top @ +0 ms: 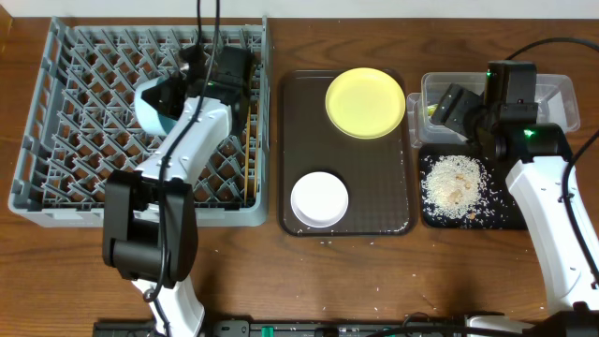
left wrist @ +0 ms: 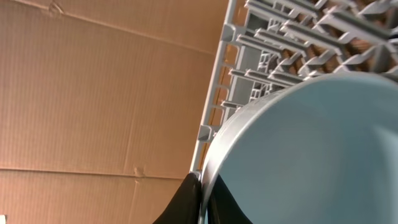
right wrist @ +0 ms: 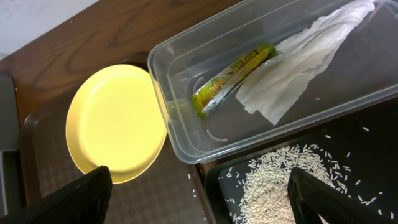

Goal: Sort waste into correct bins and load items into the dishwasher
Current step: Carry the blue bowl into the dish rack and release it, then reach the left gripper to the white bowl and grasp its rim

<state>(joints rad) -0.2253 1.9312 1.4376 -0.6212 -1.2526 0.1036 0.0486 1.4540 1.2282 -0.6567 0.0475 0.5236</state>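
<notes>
- We are loading the dish rack (left wrist: pixel 273 37): left gripper (left wrist: pixel 202 196) pinches the light blue bowl (left wrist: pixel 311 155); next, seat it steadily, then release.
- Right gripper (right wrist: pixel 199 190): spread, empty.

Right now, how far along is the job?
Done: snack wrapper and white paper lie in the clear tub, rice crumbs in the black tray. In hand: left claw grips the light blue bowl at the dish rack. Left: yellow plate and white bowl on the brown tray.
</notes>
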